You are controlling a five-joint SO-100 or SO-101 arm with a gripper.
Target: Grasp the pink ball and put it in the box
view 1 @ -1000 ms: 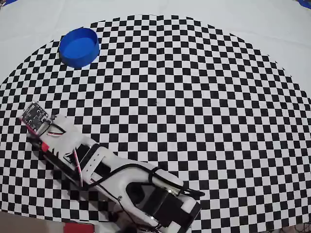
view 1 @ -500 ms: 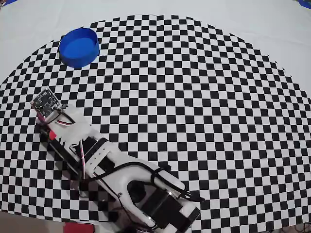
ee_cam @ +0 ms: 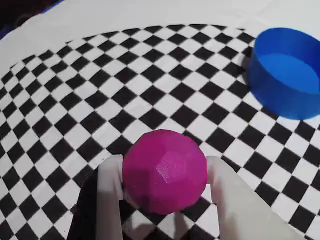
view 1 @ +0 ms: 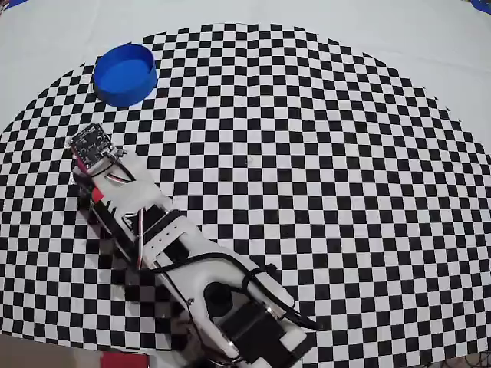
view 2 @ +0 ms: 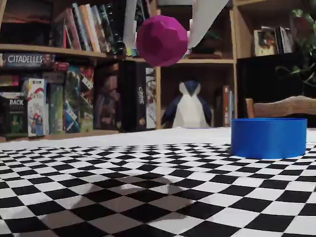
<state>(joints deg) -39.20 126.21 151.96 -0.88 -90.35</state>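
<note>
My gripper (ee_cam: 163, 166) is shut on the pink ball (ee_cam: 164, 170), a white finger pressing each side of it. In the fixed view the pink ball (view 2: 162, 39) hangs high above the checkered mat, held between the white fingers (view 2: 203, 19). The box (ee_cam: 287, 72), a round blue container, stands on the mat ahead and to the right in the wrist view. In the overhead view the box (view 1: 124, 74) sits at the upper left, a short way beyond the arm's wrist camera board (view 1: 93, 144). There the arm hides the ball and jaws.
The arm (view 1: 176, 253) stretches from the bottom centre of the overhead view toward the upper left. A black-and-white checkered mat (view 1: 307, 192) covers the white table. In the fixed view, bookshelves (view 2: 59, 89) and a penguin toy (view 2: 190, 111) stand behind the table.
In the overhead view the wrist end of the arm has swung upward and to the right, closer to the blue box. The box has not moved.
</note>
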